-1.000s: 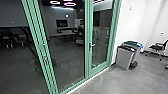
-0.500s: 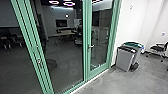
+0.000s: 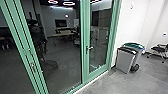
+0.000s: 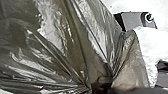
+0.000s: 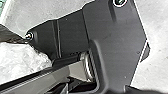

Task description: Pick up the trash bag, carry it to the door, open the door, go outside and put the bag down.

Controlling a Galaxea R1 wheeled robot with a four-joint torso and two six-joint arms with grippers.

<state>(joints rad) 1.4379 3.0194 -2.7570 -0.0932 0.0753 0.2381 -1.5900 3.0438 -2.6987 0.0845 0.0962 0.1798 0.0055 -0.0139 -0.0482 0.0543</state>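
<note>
Dark, shiny and creased, the trash bag (image 4: 62, 37) hangs close to the camera in the left wrist view. Its folds run together into a tight neck, where my left gripper (image 4: 101, 86) is shut on it. Whitish crumpled plastic (image 4: 148, 52) lies against the dark bag. In the right wrist view, similar pale plastic (image 5: 22, 58) and a dark edge of the bag (image 5: 10, 36) show beside the robot's base. A green-framed glass door (image 3: 85, 60) stands ahead in the head view, with a lever handle (image 3: 90, 48) on its frame.
Another handle (image 3: 32, 66) is on the green frame at left. Grey bins (image 3: 125, 60), one with a green top, stand by the white wall right of the glass. A black chair (image 3: 158, 48) is farther right. Behind the glass is a table (image 3: 62, 33).
The head camera has moved with the robot: the green frames have shifted left in the picture, most at the near left side. A dark upright shape now shows in the left glass.
</note>
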